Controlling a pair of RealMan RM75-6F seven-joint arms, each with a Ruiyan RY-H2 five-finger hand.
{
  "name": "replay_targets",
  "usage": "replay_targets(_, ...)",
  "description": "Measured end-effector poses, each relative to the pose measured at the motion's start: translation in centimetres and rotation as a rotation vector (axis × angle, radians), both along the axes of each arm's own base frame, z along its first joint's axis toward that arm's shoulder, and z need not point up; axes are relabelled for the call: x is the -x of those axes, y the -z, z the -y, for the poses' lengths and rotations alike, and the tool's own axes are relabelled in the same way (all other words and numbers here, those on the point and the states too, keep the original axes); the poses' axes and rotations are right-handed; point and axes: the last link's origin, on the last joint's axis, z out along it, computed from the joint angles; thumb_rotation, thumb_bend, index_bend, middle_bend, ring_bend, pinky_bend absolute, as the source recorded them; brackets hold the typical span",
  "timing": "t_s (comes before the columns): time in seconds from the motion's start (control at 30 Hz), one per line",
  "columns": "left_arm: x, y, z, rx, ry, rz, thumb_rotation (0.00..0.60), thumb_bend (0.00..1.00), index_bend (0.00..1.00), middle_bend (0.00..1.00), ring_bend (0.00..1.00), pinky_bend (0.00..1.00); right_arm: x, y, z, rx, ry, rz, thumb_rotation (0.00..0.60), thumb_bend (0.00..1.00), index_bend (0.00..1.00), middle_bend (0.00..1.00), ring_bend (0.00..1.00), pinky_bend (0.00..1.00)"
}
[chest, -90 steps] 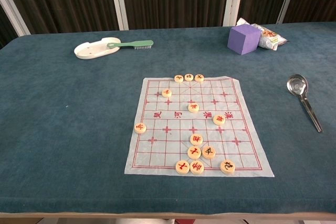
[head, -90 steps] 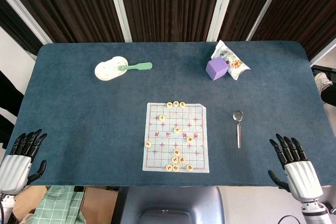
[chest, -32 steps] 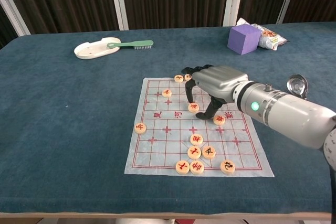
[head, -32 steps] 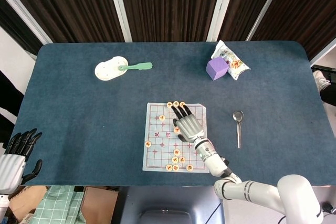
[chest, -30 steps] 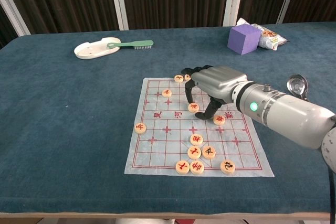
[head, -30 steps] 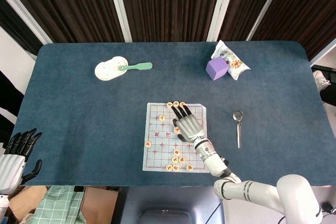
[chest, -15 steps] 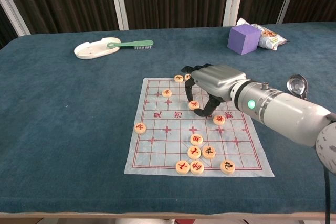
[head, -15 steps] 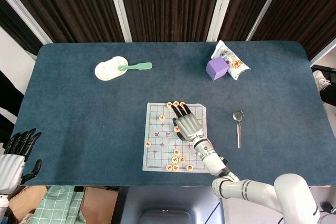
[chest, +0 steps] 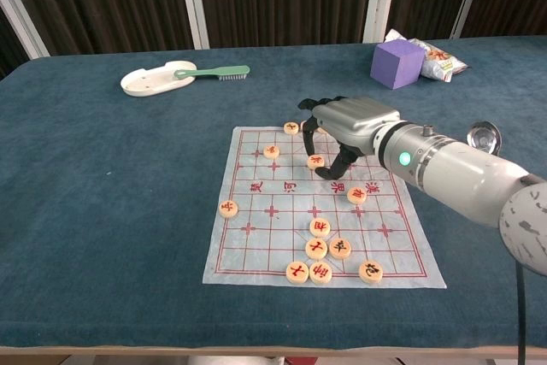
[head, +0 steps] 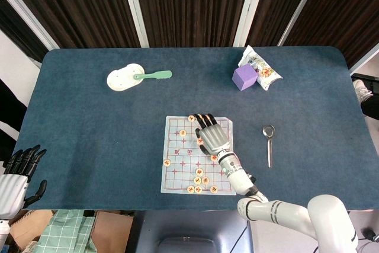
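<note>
A paper Chinese-chess board [head: 177, 173] [chest: 261, 250] lies in the middle of the blue table, with several round wooden pieces on it. My right hand [head: 211, 136] [chest: 352, 128] hovers over the board's far half and pinches one piece [chest: 316, 161] between thumb and a finger, just above the paper. Another piece [chest: 356, 195] lies just near of the hand, and a cluster [chest: 319, 250] sits at the near edge. My left hand [head: 16, 175] hangs off the table's near left corner, fingers spread, holding nothing; the chest view does not show it.
A white dish [head: 120, 80] [chest: 149, 83] with a green brush [head: 154, 76] [chest: 218, 72] sits at the far left. A purple cube [head: 244, 77] [chest: 397, 63] and a snack bag [head: 265, 70] [chest: 434, 55] stand at the far right. A metal spoon [head: 269, 140] [chest: 489, 144] lies right of the board.
The right hand came from the table's near right corner to the board, closed thumb and finger on a piece and has moved it slightly away from me. The left hand barely moved.
</note>
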Motion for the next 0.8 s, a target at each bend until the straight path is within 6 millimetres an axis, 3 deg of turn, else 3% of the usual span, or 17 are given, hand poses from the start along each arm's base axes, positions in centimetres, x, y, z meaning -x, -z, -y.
replay_targets(0.33, 0.0, -0.1, 0.0, -0.002, -0.001, 0.003, 0.600, 0.46, 0.00, 0.00, 0.00, 0.04, 0.1, 0.2, 0.0, -0.006, 0.005, -0.028, 0.600, 0.49, 0.46, 0.08, 0.00, 0.00)
replay_targets(0.6, 0.0, -0.2, 0.2, 0.001, 0.008, 0.007, 0.600, 0.46, 0.00, 0.00, 0.00, 0.04, 0.0, -1.2, -0.8, 0.000, -0.021, -0.007, 0.600, 0.49, 0.37, 0.05, 0.00, 0.00)
replay_targets(0.67, 0.0, -0.3, 0.3, 0.000, 0.008, 0.007, 0.600, 0.46, 0.00, 0.00, 0.00, 0.04, 0.1, -2.3, -1.5, 0.008, -0.037, 0.008, 0.600, 0.49, 0.31, 0.04, 0.00, 0.00)
replay_targets(0.8, 0.0, -0.4, 0.4, -0.007, 0.008, 0.002, 0.600, 0.46, 0.00, 0.00, 0.00, 0.04, 1.1, -5.9, -3.8, 0.034, -0.064, 0.043, 0.600, 0.48, 0.07, 0.00, 0.00, 0.00)
